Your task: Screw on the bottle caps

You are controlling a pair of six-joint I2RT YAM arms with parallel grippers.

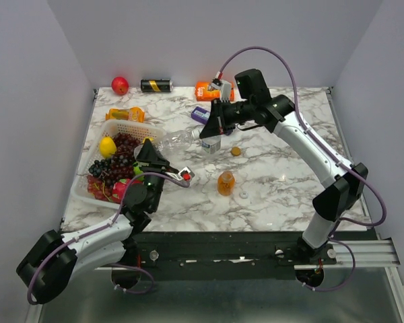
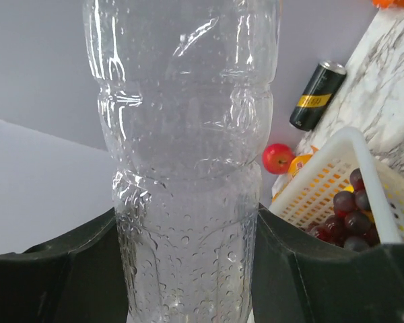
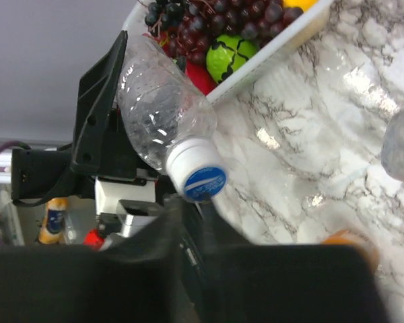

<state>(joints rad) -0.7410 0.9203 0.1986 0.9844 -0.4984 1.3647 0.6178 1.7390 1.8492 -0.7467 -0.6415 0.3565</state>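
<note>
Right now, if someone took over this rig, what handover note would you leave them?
Left gripper: shut on the clear bottle, held tilted.
Right gripper: shut, tips beside the blue cap; no grip on it shows.
Blue cap sits on that bottle's neck; tightness unclear.
Left to do: orange bottle, orange cap and whitish cap lie apart on the table; second clear bottle stands below the right gripper.

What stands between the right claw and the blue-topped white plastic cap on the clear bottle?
Nothing visible. The blue-topped white plastic cap sits on the clear plastic bottle right beyond the right claw. The left claw grips the bottle's body, off that path.
</note>
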